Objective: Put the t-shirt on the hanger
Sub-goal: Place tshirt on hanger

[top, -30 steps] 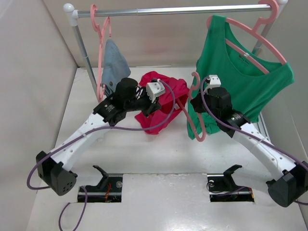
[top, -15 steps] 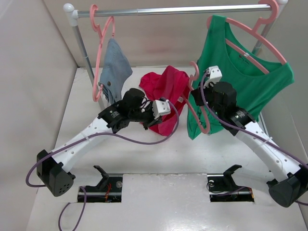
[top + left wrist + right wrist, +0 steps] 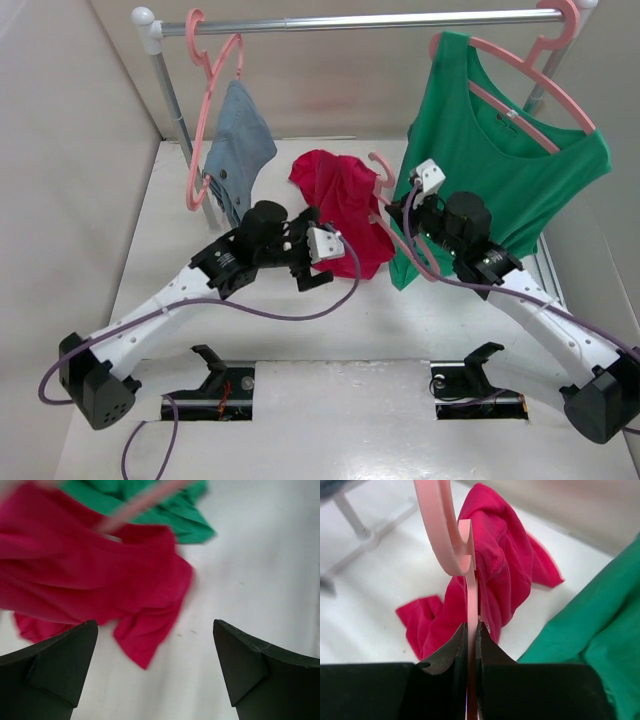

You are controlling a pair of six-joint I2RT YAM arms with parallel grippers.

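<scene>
The crimson t-shirt [image 3: 345, 205] hangs bunched above the table between the two arms, with one flap trailing toward the near side [image 3: 145, 640]. My right gripper [image 3: 402, 218] is shut on the thin stem of the pink hanger [image 3: 447, 535], just below its hook [image 3: 380, 165]. The hanger's far part runs in among the folds of the t-shirt [image 3: 495, 570]. My left gripper [image 3: 154, 625] stands wide open just short of the t-shirt's near edge, with nothing between its fingers [image 3: 60, 665].
A green tank top [image 3: 500, 160] hangs on its own pink hanger at the right of the rail [image 3: 350, 22], close behind my right arm. A blue-grey garment [image 3: 240, 150] hangs at the left. Side walls stand close on both sides.
My left gripper has opened, let go of the t-shirt and drawn back toward the near side. My right gripper has raised the hanger a little.
</scene>
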